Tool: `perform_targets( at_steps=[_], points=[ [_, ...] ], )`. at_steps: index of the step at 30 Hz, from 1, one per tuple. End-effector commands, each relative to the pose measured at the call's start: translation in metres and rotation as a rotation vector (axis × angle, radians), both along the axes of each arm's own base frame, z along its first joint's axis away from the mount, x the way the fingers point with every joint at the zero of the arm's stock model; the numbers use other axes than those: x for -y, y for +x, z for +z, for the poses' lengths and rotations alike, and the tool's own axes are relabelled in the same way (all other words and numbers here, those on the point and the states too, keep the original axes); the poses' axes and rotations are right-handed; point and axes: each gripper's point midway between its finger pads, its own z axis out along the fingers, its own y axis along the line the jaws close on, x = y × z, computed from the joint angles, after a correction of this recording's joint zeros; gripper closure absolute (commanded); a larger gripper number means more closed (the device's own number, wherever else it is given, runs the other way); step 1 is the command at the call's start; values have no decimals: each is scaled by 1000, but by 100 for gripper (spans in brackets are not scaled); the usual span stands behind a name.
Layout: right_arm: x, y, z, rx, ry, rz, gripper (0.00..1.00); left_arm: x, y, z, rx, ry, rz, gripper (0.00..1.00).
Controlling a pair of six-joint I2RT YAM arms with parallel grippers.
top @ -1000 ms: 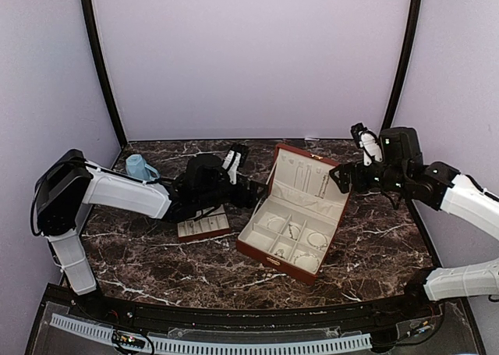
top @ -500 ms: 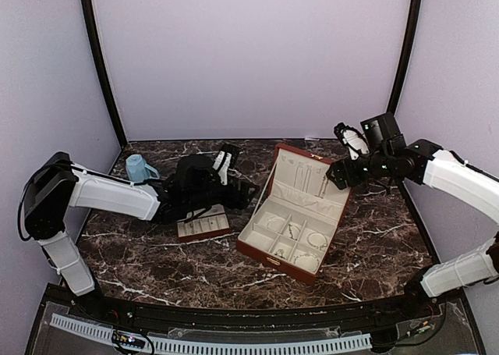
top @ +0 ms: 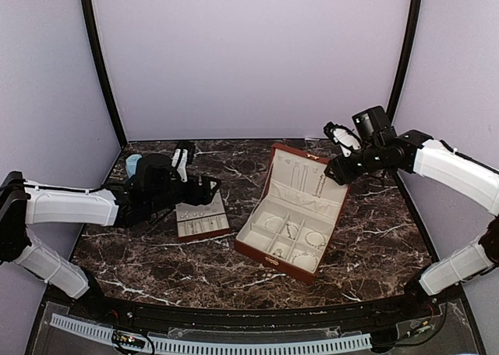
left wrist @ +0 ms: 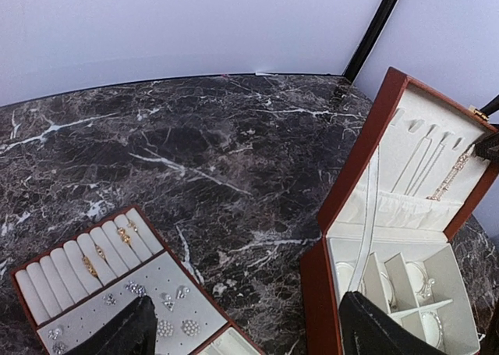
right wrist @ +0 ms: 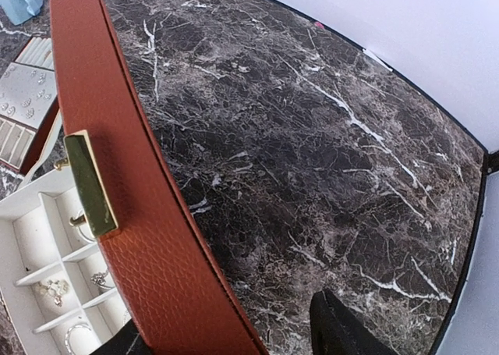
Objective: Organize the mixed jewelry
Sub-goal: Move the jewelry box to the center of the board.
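Jewelry [left wrist: 168, 300] just ahead of left gripper [left wrist: 245, 335]

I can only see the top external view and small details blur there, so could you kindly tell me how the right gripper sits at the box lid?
Observer: The right gripper straddles the lid at its top edge, beside the brass clasp, with a gap at one finger.
Operator: Thanks. What hangs inside the lid?
Observer: Silver chains and one gold chain.
Operator: And the small tray?
Observer: Its ring rolls hold gold pieces; studs lie on its flat pad.
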Motion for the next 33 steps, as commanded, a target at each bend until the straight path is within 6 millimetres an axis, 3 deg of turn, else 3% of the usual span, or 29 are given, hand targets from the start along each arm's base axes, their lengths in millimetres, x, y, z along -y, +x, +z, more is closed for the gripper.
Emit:
perform_targets(
  at_steps=[1, 6, 12, 24, 33],
  points=[
    [-11, 3, 11, 25, 25, 48, 45, -19, -5, -3, -23, 22, 42, 16],
    [-10, 8, 16, 53, 29, 26, 59, -32, -9, -11, -50, 58, 69, 16],
    [1, 25, 37, 148, 35, -80, 66, -51, -13, -13, -55, 63, 116, 15],
    [19, 45, 74, 327, 30, -198, 65, -91, -11, -38, -143, 84, 253, 12],
    [15, 64, 65, 378, -6, -202, 65, -117, 10, -39, -164, 81, 283, 12]
  ],
)
